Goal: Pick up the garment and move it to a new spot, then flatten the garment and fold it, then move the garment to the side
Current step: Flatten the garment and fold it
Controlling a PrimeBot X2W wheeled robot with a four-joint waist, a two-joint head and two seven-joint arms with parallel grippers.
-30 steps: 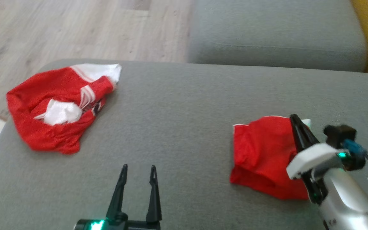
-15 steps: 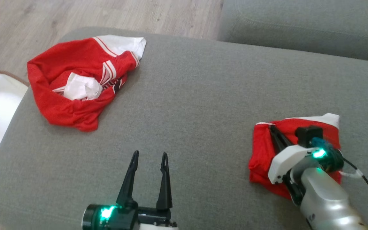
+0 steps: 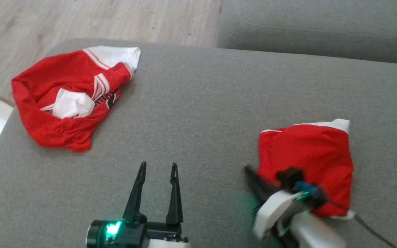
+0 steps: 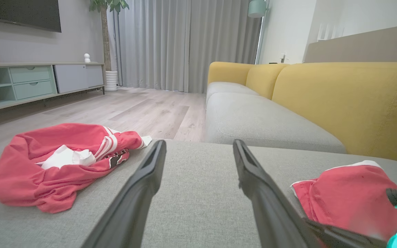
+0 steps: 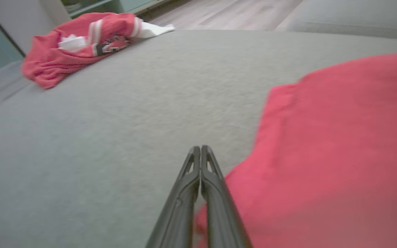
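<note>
The right gripper is clenched empty just beside the folded red garment, while the left gripper hovers spread apart, holding nothing, over the grey cushion.

Closed jaws, seemingly against red garment

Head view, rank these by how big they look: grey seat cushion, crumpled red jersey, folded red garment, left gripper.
1. Grey seat cushion, by far the largest.
2. Crumpled red jersey.
3. Folded red garment, only slightly smaller than the jersey; a close call.
4. Left gripper, smallest.
</note>
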